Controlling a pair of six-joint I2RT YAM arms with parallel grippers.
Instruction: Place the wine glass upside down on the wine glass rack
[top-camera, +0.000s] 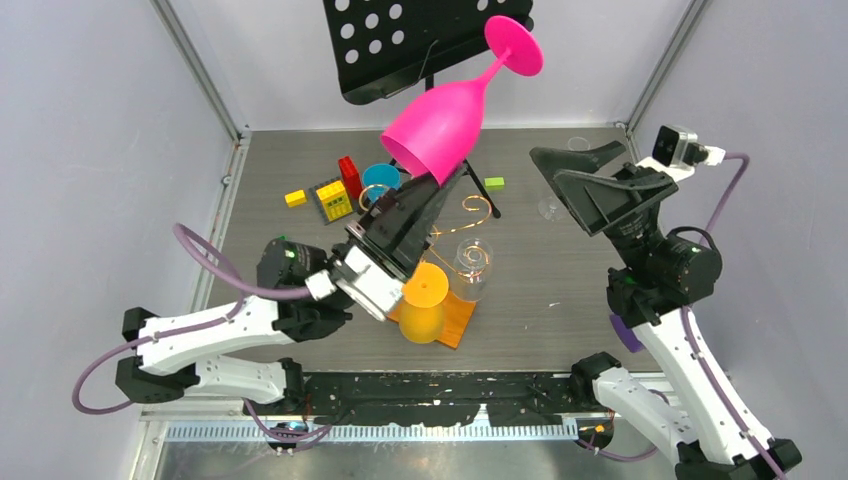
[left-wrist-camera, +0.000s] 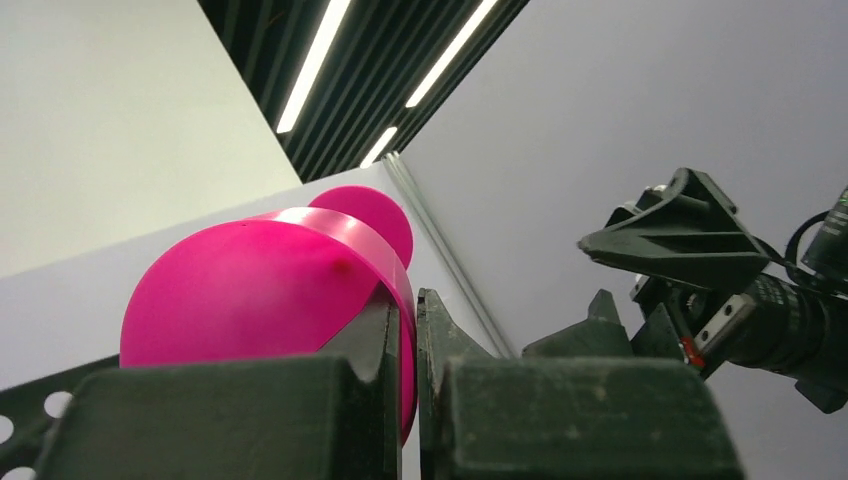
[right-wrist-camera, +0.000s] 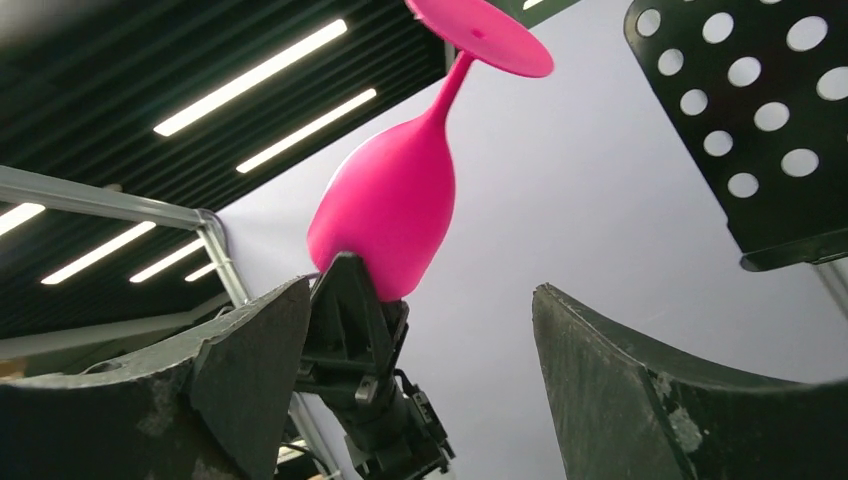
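Far left of the wine glass rack (top-camera: 468, 212), the left arm (top-camera: 215, 335) reaches in across the table (top-camera: 560, 290) towards it. Behind the rack on its left lie toy pieces: a yellow block (top-camera: 295, 198), a grey and yellow block (top-camera: 333, 200), a red block (top-camera: 350, 176) and a blue cup (top-camera: 381, 180).

The left gripper (top-camera: 443, 183) hangs above the rack, covering part of its gold loops from overhead. Its jaws are pinched tight on the rim of the pink wine glass (top-camera: 440, 125), one finger inside the bowl and one outside. The glass is up in the air over the rack and has not been set on it. It is tilted, with its mouth down towards the rack and its foot up and to the right, in front of the black music stand (top-camera: 420, 40) behind the rack.

On the rack's near side, over its orange base, an orange glass (top-camera: 424, 300) sits foot up. A clear glass (top-camera: 472, 265) is just to its right. A small green block (top-camera: 494, 183) lies just behind the rack on its right.

Further right, well apart from the rack, the right gripper (top-camera: 546, 165) is raised with its jaws spread wide and nothing between them, pointing back at the pink wine glass. Something clear (top-camera: 549, 208), too faint to tell what, stands on the table beneath it.
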